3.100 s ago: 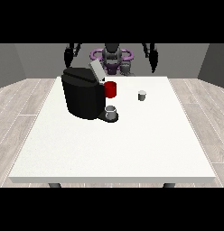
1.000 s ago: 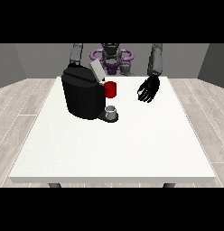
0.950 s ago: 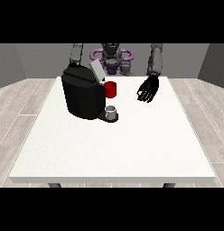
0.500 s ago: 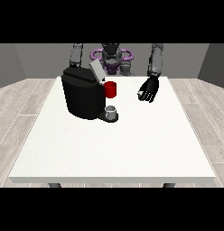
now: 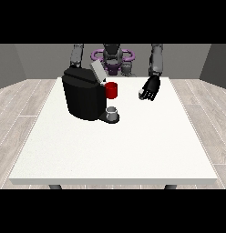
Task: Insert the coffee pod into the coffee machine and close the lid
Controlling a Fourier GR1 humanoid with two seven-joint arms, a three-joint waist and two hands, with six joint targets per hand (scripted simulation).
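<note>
Pale grey and small, the coffee pod (image 5: 141, 93) is seen inside the curled fingers of the hand at the view's right (image 5: 150, 88), raised above the white table (image 5: 115, 150). It is judged light, stiff and thin-walled, best held by its sides so that it can be dropped in upright. The pod is held well to the right of the black coffee machine (image 5: 84, 93), whose lid (image 5: 97, 72) stands tilted open. The other hand is hidden behind the machine.

Bare table (image 5: 133, 145) between the hand at the view's right (image 5: 150, 88) and coffee machine (image 5: 83, 94); raised lid (image 5: 97, 72), red cup (image 5: 111, 90) flanking its opening
</note>
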